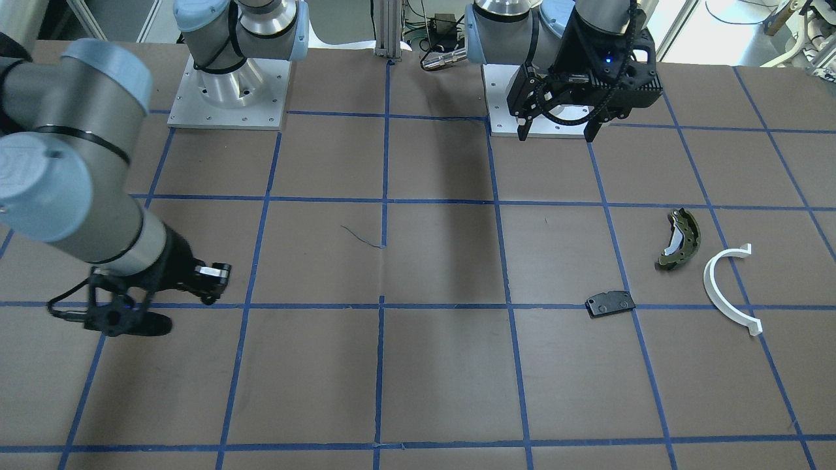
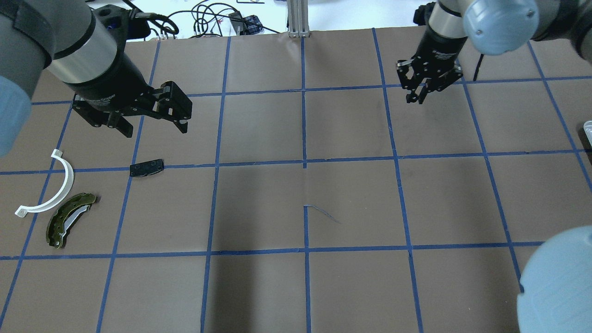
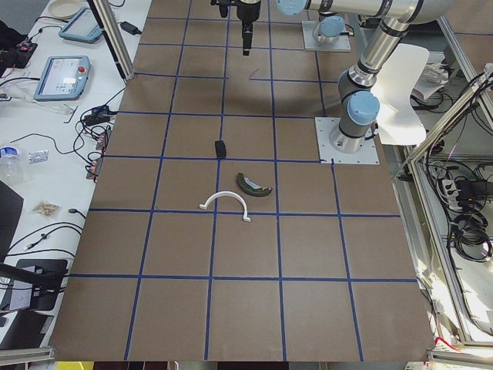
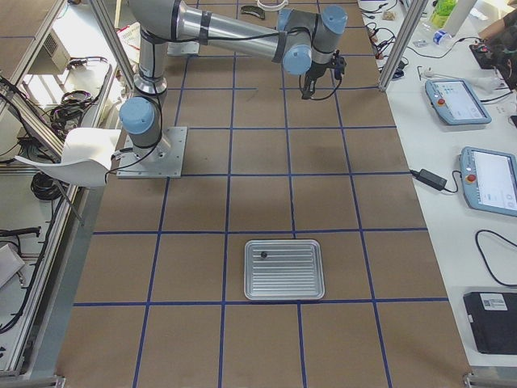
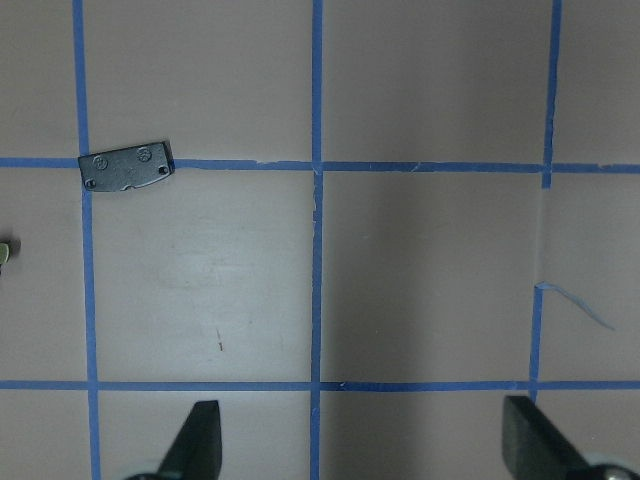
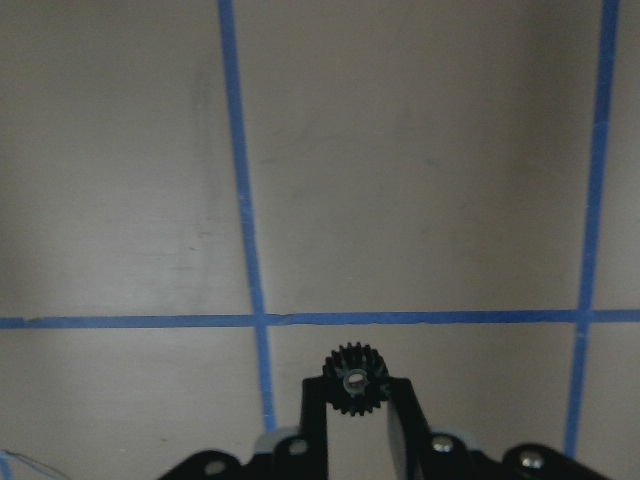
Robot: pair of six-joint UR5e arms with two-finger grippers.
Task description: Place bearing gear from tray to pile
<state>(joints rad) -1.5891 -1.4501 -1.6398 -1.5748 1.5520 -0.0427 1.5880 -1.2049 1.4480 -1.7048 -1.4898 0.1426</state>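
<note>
Gripping the small black bearing gear between narrowed fingers, the right gripper hangs above the desk, well apart from the pile. The pile lies across toward the left gripper, which is spread wide and empty.

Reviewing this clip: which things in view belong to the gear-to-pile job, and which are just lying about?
Part of the job:
- bearing gear, held in the right pincer
- tray
- the pile's brake shoe, white half-ring and black pad

Lying about or idle:
- teach pendant
- loose blue strand
- left pincer, open and empty
</note>
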